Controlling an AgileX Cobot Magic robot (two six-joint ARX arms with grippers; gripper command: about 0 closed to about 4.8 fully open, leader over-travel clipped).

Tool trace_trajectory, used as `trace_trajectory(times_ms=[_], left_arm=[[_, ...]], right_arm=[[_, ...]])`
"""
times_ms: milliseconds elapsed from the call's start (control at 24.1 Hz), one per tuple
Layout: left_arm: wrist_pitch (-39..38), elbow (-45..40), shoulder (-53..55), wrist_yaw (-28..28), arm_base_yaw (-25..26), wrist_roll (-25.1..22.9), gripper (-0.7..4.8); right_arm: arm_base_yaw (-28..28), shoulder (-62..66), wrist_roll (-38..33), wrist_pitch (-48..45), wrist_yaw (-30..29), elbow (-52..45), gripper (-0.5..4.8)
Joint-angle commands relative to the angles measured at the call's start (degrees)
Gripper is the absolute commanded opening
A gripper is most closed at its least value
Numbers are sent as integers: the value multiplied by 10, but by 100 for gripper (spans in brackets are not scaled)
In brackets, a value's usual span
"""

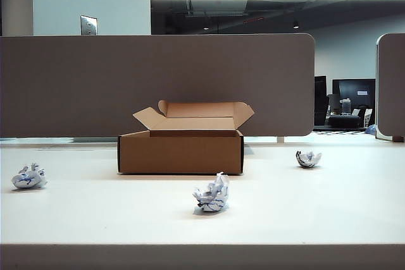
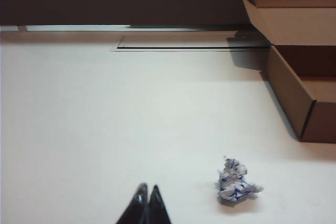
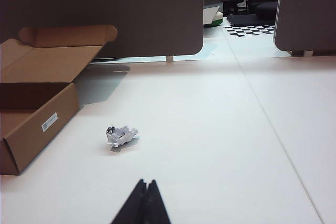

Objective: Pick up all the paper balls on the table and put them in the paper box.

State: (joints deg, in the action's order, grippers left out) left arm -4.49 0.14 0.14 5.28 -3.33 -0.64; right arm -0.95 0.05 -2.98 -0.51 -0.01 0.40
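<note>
Brown cardboard paper box sits mid-frame on the white bench, three crumpled paper balls around it, left gripper and right gripper jaws both pinched closed, empty.

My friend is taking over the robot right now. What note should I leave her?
Left tool: shut, empty, above the table.
Right tool: shut, empty, also above the table.
Paper box: open, mid-table; its inside is not fully visible.
Paper balls: left one, front middle one, right one, all lying on the table.
Done: nothing yet.
Left: put all three in the box.
</note>
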Motion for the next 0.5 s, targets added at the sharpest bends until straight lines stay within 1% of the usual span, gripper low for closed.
trace_trajectory(times_ms=[41,207,498], left_arm=[[8,2,0,-6,0,16,-6],[8,2,0,-16,0,16,-6],[5,2,0,-16,0,15,-5]], right_arm=[[0,-1,0,-10,1,-3,-8],[-1,-1,0,-10,0,-3,-8],[-1,-1,0,-10,0,-3,-8]])
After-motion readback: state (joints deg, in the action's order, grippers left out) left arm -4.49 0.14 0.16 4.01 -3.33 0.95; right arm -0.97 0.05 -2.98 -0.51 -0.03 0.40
